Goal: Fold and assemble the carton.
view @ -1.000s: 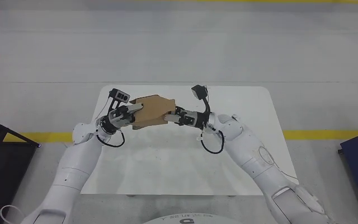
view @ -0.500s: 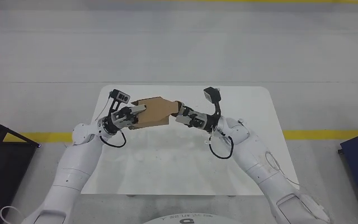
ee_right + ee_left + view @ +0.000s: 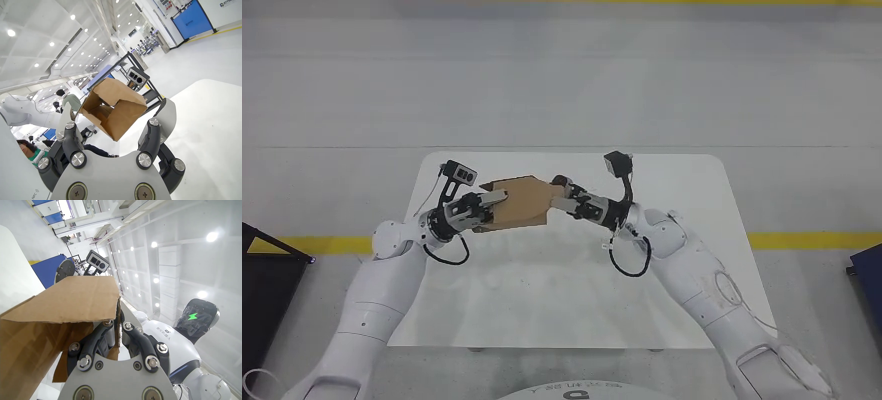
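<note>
Near the far edge of the white, round-cornered bench (image 3: 682,290), left of its middle, is a brown cardboard carton (image 3: 520,203), an open-ended tube. The left gripper (image 3: 118,322) has its fingers pinched together on a flap at the carton's left end. The right gripper (image 3: 116,108) faces the open right end, its fingers spread apart.

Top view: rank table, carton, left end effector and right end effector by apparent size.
1. table
2. carton
3. left end effector and right end effector: these look alike, so not ranked against each other.
</note>
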